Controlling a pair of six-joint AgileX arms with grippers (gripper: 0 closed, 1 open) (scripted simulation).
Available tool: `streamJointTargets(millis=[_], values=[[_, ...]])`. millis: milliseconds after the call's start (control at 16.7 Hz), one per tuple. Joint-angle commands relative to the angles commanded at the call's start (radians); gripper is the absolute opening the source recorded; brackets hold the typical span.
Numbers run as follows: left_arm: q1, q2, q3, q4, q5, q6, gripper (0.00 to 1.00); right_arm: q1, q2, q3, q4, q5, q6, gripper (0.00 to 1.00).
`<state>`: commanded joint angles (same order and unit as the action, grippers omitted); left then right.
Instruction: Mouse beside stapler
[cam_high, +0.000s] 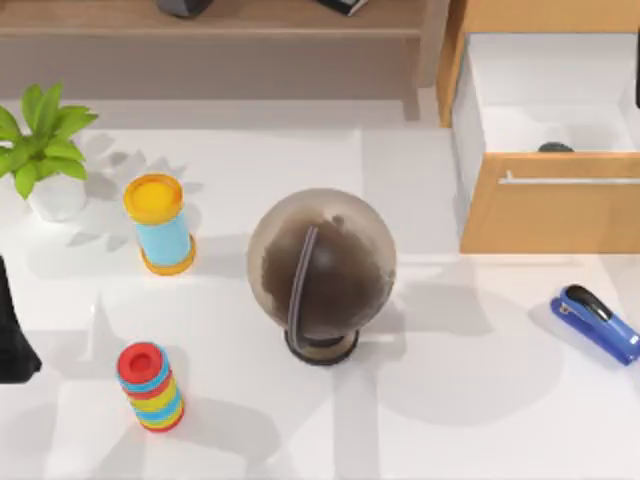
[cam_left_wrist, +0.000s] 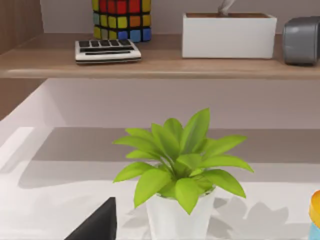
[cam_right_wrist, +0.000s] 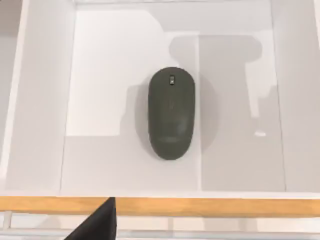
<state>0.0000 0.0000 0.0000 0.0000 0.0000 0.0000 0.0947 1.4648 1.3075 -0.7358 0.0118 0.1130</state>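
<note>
- The mouse (cam_right_wrist: 171, 113) lies flat on the white floor of the open drawer (cam_high: 548, 205) at the table's upper right; in the top view just its dark back (cam_high: 555, 147) peeks over the drawer's wooden front.
- My right wrist camera looks straight down into that drawer, with the mouse alone near the middle, touching none of the walls.
- A dark fingertip of my right gripper (cam_right_wrist: 97, 222) juts in over the wooden front edge, apart from the mouse; I cannot tell whether these fingers are spread or closed.
- The stapler (cam_high: 596, 322) sits on the table at the right edge, below the drawer front, blue with a black top arm, lying at a slant.
- My left arm (cam_high: 14, 335) sits at the table's left edge, its wrist camera facing the plant (cam_left_wrist: 181, 170) in a white pot; a dark tip of my left gripper (cam_left_wrist: 97, 225) shows beside the pot, and I cannot tell its fingers' state either.
- A dark globe (cam_high: 321, 272) stands mid-table, well apart from the stapler.
- Left of the globe stand a yellow-capped can (cam_high: 160, 222) and a striped stack (cam_high: 150, 386).
</note>
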Motion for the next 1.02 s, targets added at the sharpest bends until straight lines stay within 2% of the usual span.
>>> streamJointTargets(millis=[300,540,780,1020], values=[[0.0,0.0,0.0,0.0,0.0,0.0,1.0,0.034,0.522,0.443,-0.24,0.004,0.037,1.0],[0.0,0.0,0.0,0.0,0.0,0.0,1.0,0.043,0.816,0.695,-0.38,0.008,0.059,1.0],[0.0,0.0,0.0,0.0,0.0,0.0,1.0,0.041,0.951,0.827,-0.449,0.009,0.072,1.0],[0.0,0.0,0.0,0.0,0.0,0.0,1.0,0.041,0.959,0.837,-0.453,0.009,0.074,1.0]])
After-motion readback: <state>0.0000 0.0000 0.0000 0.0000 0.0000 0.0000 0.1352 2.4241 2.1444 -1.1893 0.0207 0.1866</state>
